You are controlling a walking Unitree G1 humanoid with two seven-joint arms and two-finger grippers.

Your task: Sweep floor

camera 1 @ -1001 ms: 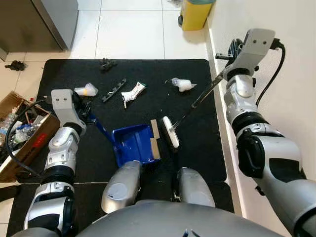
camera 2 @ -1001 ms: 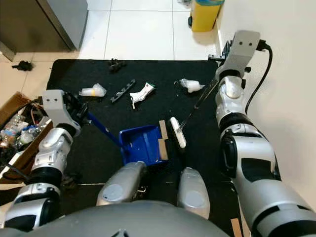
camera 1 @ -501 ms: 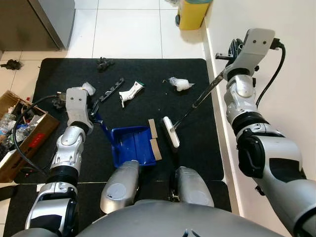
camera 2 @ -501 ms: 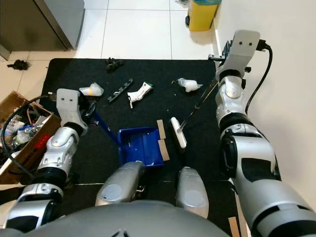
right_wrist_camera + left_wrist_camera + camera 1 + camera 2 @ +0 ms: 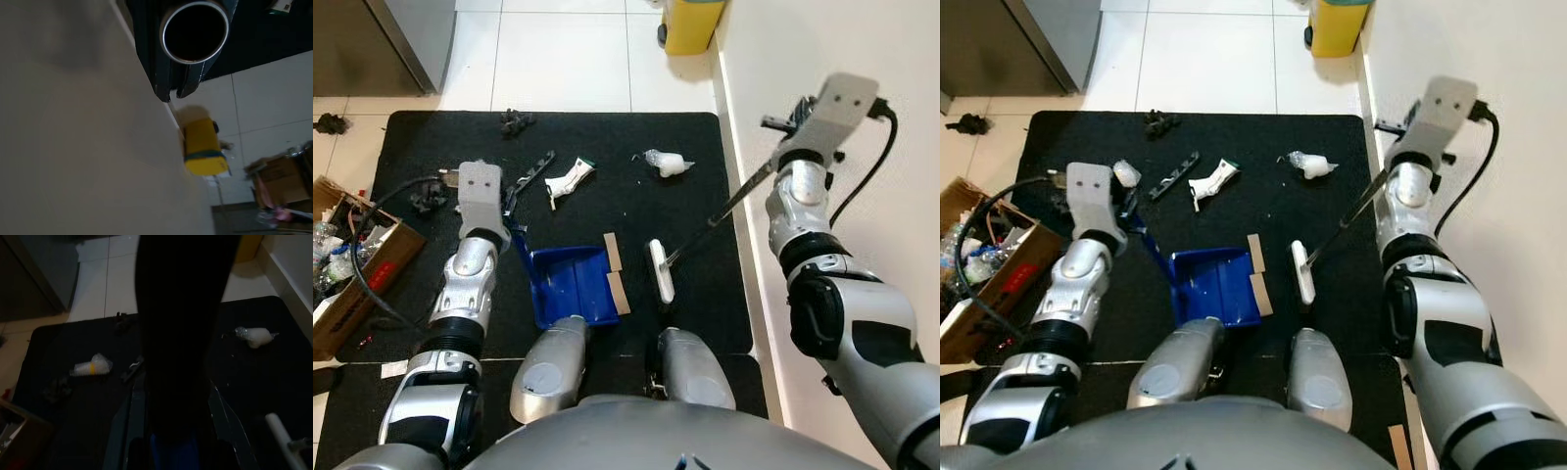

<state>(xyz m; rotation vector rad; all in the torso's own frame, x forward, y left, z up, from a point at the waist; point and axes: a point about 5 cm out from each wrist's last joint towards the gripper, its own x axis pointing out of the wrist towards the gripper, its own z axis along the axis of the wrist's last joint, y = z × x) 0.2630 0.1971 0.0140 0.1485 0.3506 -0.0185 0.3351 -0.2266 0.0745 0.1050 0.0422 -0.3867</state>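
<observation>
Your right hand (image 5: 781, 160) grasps the broom (image 5: 662, 272) handle; its head rests on the black mat (image 5: 695, 294), beside the blue dustpan (image 5: 567, 286), whose handle your left hand (image 5: 506, 217) grasps.

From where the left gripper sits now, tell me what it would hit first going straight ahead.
Probably the bare black mat. The left gripper, holding the blue dustpan by its handle, points across it; the clear plastic wrapper lies just off that line, though depth is unclear.

left gripper (image 5: 512, 211) swings inward with dustpan (image 5: 570, 285) handle; broom head (image 5: 661, 271) shifts right, away from dustpan.
</observation>
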